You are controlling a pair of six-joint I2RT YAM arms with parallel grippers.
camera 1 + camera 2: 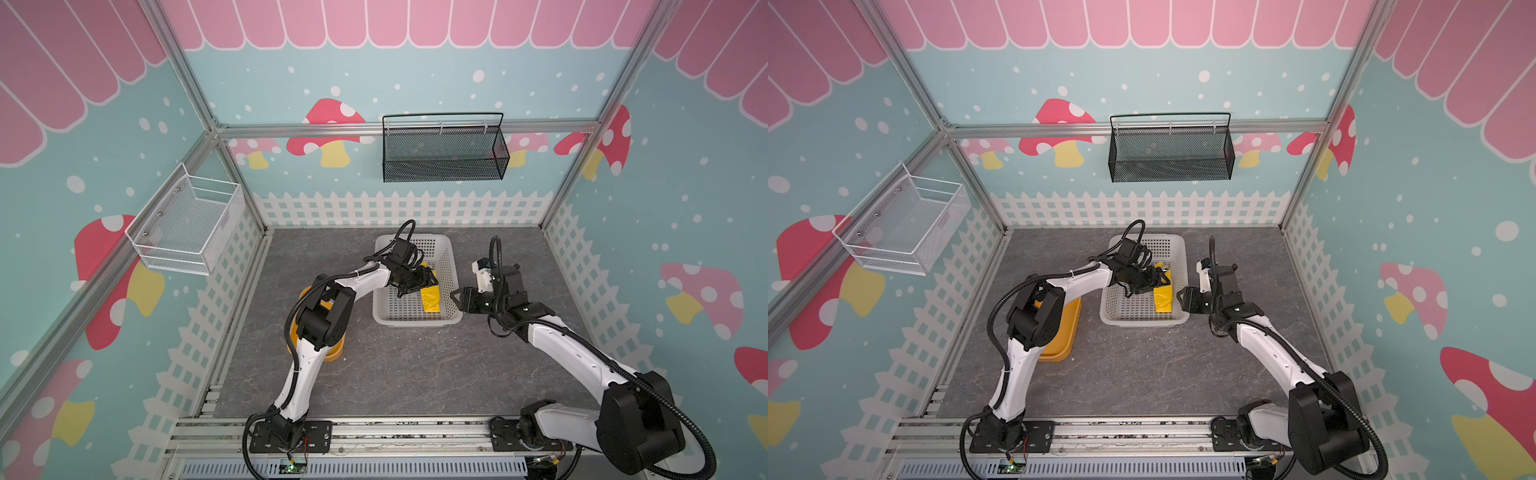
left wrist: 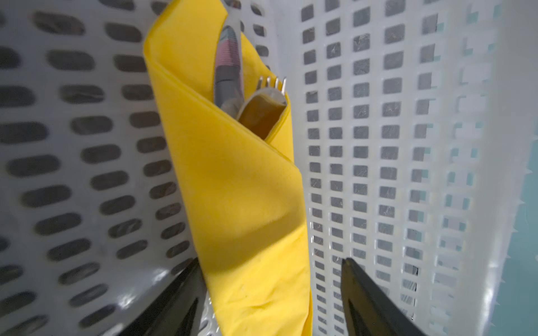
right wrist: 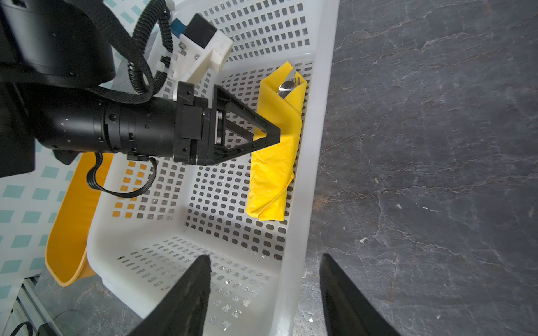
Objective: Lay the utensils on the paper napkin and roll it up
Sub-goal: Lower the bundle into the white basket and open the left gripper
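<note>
- Rolled lemon-yellow paper napkin, w/ silver metal utensils inside, is seen in white perforated plastic basket.
- Astride roll, left gripper is spread, unclamped; right gripper is spread, empty.
- Roll could be snagged & unwound on withdrawal.

A white plastic basket full of little holes stands on the grey stone-look desk, toward the far middle. An orange-yellow plastic tray with round corners lies to its left, a bit nearer. A black metal mesh basket hangs on the far wall. A white wire basket hangs on the left wall. The blue walls show painted mushrooms and a white fence.
</note>
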